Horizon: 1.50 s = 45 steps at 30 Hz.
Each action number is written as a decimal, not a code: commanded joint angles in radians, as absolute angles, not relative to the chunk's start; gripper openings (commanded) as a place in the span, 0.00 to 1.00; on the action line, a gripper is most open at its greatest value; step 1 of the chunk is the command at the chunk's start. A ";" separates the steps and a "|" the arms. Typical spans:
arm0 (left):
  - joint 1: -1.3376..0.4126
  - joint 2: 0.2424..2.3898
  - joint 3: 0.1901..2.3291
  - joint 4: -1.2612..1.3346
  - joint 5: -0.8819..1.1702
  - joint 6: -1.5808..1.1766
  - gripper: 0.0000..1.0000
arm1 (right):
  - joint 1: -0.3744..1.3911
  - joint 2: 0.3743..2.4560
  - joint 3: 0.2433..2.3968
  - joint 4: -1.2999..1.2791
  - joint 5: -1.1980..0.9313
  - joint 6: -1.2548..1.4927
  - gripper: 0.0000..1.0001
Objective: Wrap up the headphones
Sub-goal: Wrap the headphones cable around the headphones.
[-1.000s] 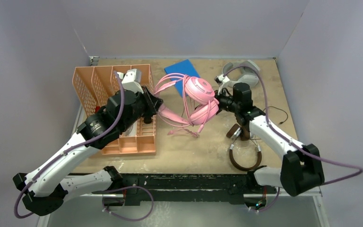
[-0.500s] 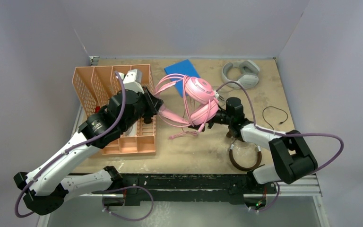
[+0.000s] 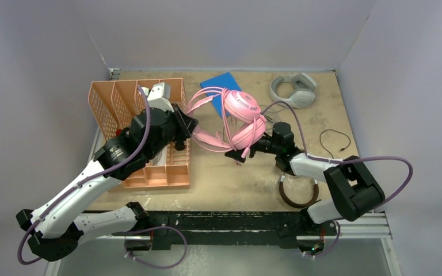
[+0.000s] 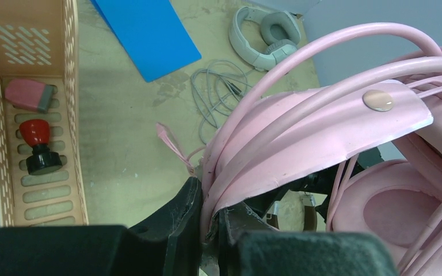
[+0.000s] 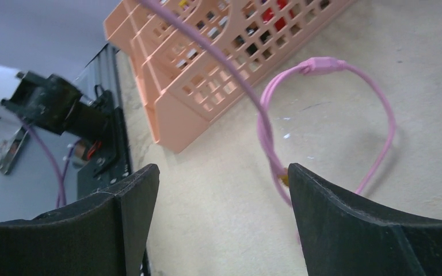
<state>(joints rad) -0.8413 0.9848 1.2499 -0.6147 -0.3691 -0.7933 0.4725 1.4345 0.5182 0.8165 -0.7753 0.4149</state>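
Note:
The pink headphones (image 3: 240, 107) hang above the table with their pink cable wound in loops around the cups. My left gripper (image 3: 190, 127) is shut on their headband (image 4: 276, 155). My right gripper (image 3: 237, 153) is open and empty, low over the table just below the cups. The loose pink cable end (image 5: 374, 109) lies in a loop ahead of it, its plug close to the right finger (image 5: 345, 218). The light-grey headphones (image 3: 292, 89) lie at the back right, their grey cable (image 4: 218, 92) coiled beside them. The brown-and-silver headphones (image 3: 298, 194) lie under my right forearm, their thin black cable (image 3: 334, 139) to the right.
An orange slotted organiser (image 3: 141, 112) stands at the left, under my left arm, holding a red stamp (image 4: 35, 133) and a pink eraser (image 4: 29, 95). A blue card (image 3: 218, 84) lies at the back centre. White walls close in the table on three sides.
My right gripper has drawn away from the pink cups, moving left and down toward the table and the loose cable end. The left gripper has kept hold of the headband.

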 commanded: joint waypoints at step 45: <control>-0.846 1.123 1.581 -0.421 -0.359 -0.851 0.00 | 0.381 1.491 0.512 1.109 -0.748 0.570 0.34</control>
<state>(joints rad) -0.8413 1.1446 1.5032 -0.5953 -0.3714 -0.7933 0.3698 1.4693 0.5014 0.9688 -0.7044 0.5331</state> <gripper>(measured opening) 0.097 0.329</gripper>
